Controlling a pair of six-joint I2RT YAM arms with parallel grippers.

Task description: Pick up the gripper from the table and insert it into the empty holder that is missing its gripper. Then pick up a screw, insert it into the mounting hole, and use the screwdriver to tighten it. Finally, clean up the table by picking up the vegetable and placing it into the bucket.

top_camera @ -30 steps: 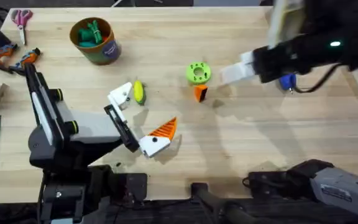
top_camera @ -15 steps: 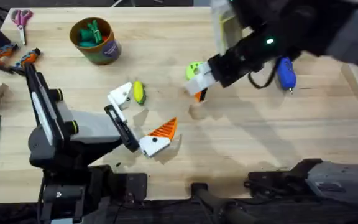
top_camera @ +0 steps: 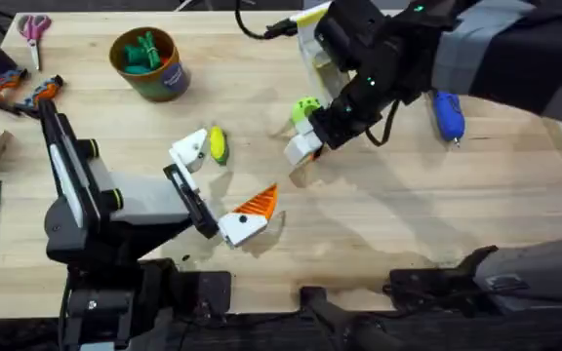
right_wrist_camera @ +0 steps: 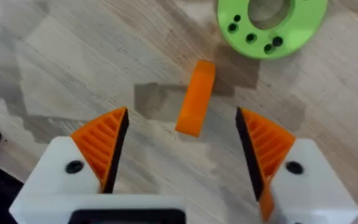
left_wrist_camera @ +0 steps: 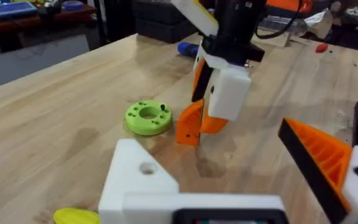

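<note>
The gripper (right_wrist_camera: 196, 96), a small orange wedge, lies on the table beside the lime-green disc (right_wrist_camera: 271, 18). My right gripper (right_wrist_camera: 182, 149) hangs open just above it, one orange finger on each side; it also appears over the wedge (left_wrist_camera: 190, 121) in the left wrist view. My left gripper (top_camera: 218, 185) rests open at centre-left, with one orange finger (top_camera: 257, 203) and the bare white holder (top_camera: 188, 151). The yellow-green vegetable (top_camera: 218, 144) lies right by the holder. The blue screwdriver (top_camera: 449, 114) lies at the right. The bucket (top_camera: 149, 60) stands at the back left.
Green toy pieces fill the bucket. Scissors (top_camera: 34, 27) and other tools lie along the table's left edge. The right arm spans the back right of the table, partly covering the green disc (top_camera: 307, 109). Bare wood stretches across the front right.
The right arm has swung left from near the screwdriver and come down over the orange wedge. The left arm has stayed still.
</note>
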